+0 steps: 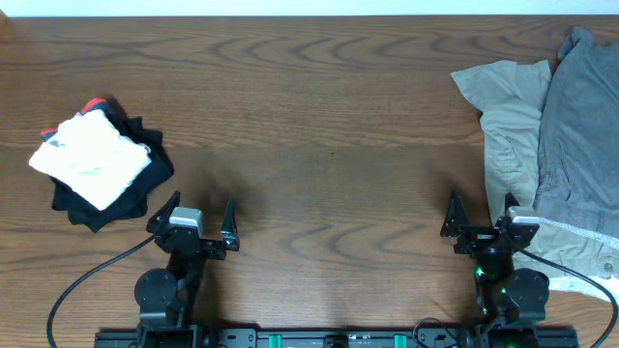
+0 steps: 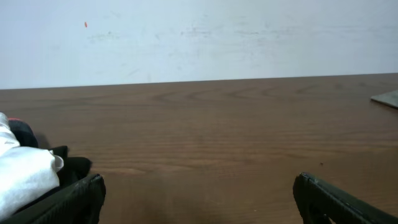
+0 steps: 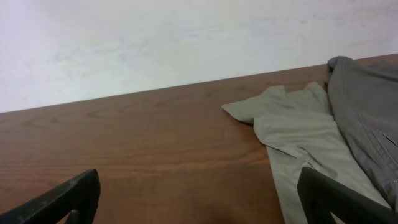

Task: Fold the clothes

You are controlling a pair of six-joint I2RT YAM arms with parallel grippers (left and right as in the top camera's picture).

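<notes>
We read the table (image 1: pixel 319 106) as sorted into two sides. On the left, a white shirt (image 1: pixel 92 159) sits folded into a compact bundle on top of a black garment (image 1: pixel 145 184), with a scrap of red (image 1: pixel 94 103) showing at the far edge. That looks to us like the finished pile, kept out to the side so the middle is free for working.

On the right, a beige garment (image 1: pixel 503 106) lies loose and rumpled, and a grey garment (image 1: pixel 580 126) is draped partly over it and runs off the right edge. Neither is folded, so we judge these to be the work left to do.

Both arms are parked at the near edge. The left gripper (image 1: pixel 201 208) has its jaws spread wide with nothing between them, and the left wrist view shows only bare wood between its fingers (image 2: pixel 68 199). The right gripper (image 1: pixel 481 208) is just as wide and empty. The beige cloth lies just beyond its right finger (image 3: pixel 342 193), but we cannot tell whether they touch.

We judge the right arm the better placed to reach next, and the grey piece on top would probably have to come off first.
</notes>
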